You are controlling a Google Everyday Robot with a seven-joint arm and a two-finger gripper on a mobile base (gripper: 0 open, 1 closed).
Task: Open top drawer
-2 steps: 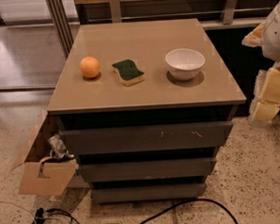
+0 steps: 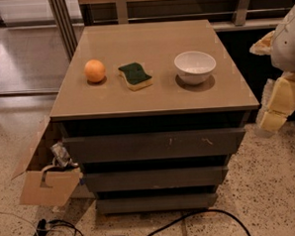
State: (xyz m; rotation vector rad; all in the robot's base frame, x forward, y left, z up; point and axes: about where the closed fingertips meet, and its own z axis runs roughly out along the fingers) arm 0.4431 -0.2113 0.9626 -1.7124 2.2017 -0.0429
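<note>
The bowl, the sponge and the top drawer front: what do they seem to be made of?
The bowl looks like glazed ceramic or hard plastic: white, smooth, faintly glossy. The sponge seems foam: pale yellow under a dark green scouring layer. The top drawer looks like matte grey laminate or painted board, with pale scratches. The gripper is right of the cabinet.
</note>
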